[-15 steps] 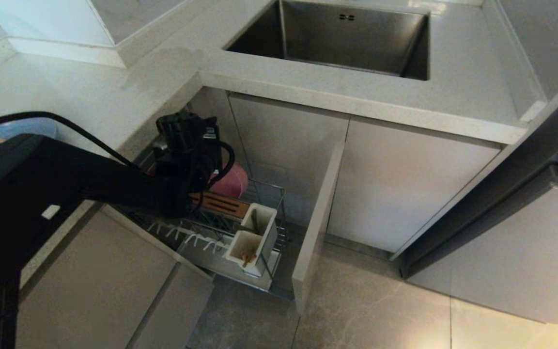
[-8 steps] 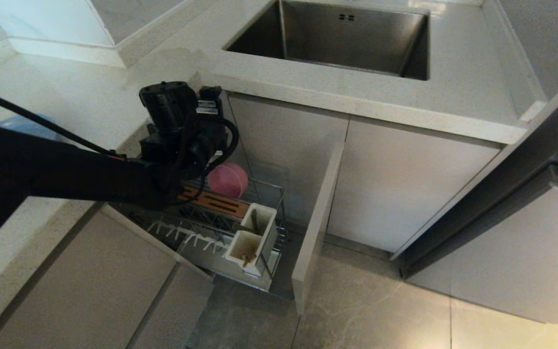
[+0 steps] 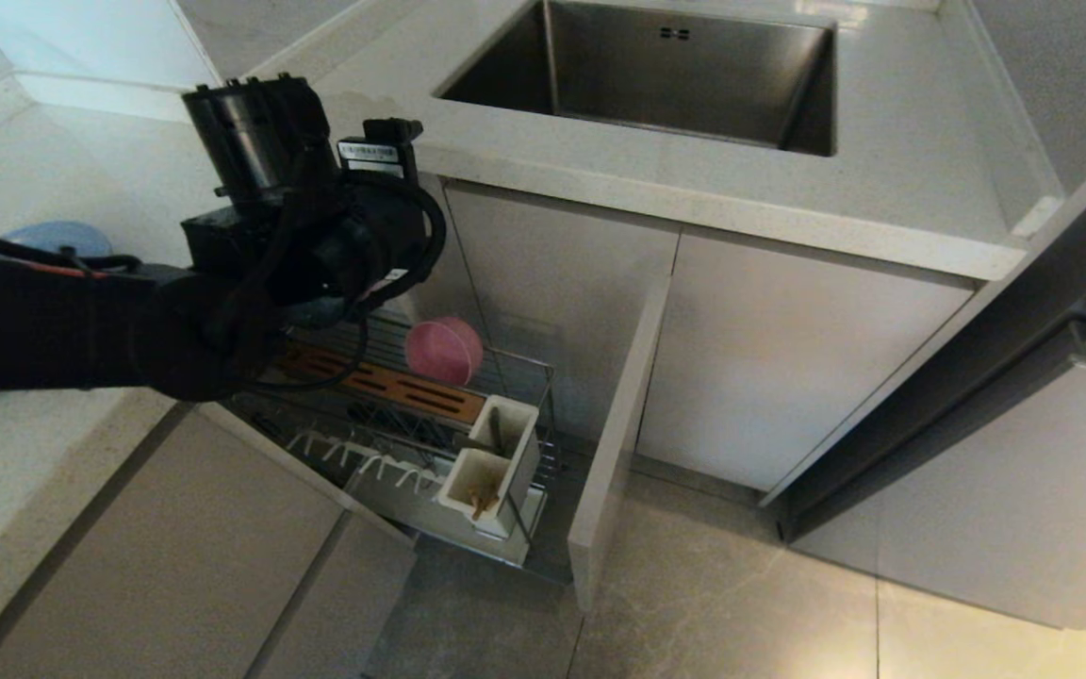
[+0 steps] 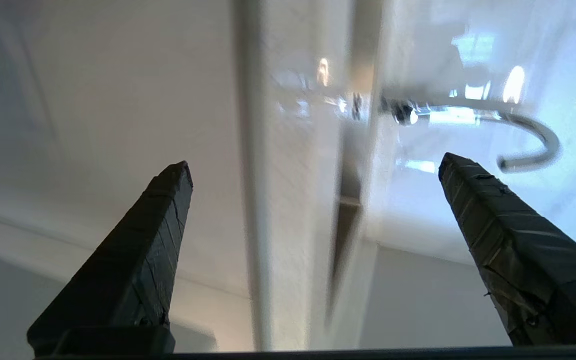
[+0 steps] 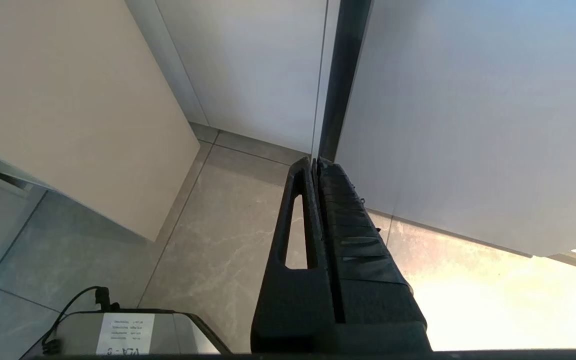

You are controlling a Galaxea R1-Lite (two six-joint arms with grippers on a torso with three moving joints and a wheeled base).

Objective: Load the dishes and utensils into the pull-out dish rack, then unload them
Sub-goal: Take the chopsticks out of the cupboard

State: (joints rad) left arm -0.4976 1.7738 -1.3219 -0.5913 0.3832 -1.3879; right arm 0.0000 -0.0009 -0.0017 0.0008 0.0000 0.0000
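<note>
The pull-out dish rack [image 3: 524, 377] stands drawn out below the counter, with its wooden strip [image 3: 383, 382], white prongs [image 3: 364, 462] and white utensil box [image 3: 491, 467]. The pink bowl [image 3: 444, 351] rests at the rack's back, past the end of the strip. Chopsticks [image 3: 480, 502] stand in the box's front compartment. The blue plate [image 3: 57, 238] lies on the counter at far left. My left arm [image 3: 298, 217] hangs high above the rack's left end. The left gripper [image 4: 313, 167] is open and empty. My right gripper [image 5: 315, 161] is shut and parked low over the floor.
The rack's beige panel front [image 3: 614, 424] juts out over the tiled floor. A steel sink [image 3: 656, 75] is set in the counter behind, and its curved faucet [image 4: 528, 135] shows in the left wrist view. Shut cabinet doors [image 3: 788, 358] stand to the right.
My left arm has risen from the pink bowl and swung up and left, level with the counter edge. The bowl stays in the rack, now in full view.
</note>
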